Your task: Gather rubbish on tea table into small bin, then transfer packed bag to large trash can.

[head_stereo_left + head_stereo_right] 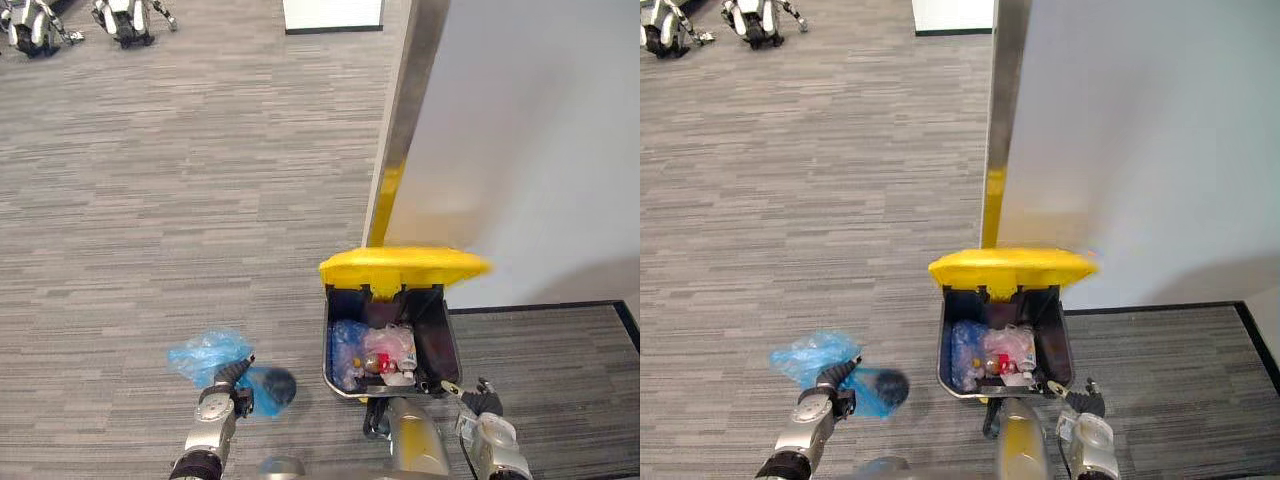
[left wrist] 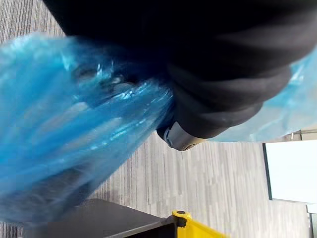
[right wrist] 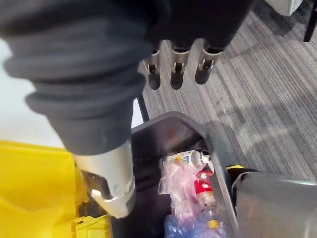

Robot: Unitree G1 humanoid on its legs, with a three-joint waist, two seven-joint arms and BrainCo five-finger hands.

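Left arm: enters low on my left, forearm reaching forward. My left hand [image 1: 229,388] has its fingers curled round a blue bag [image 1: 205,352], which is gripped tight against the palm.

Right arm: enters low on my right, forearm reaching forward. My right hand [image 1: 484,418] has its fingers [image 3: 177,73] in a loose, relaxed row, with the thumb [image 3: 113,186] set apart and nothing in the grasp
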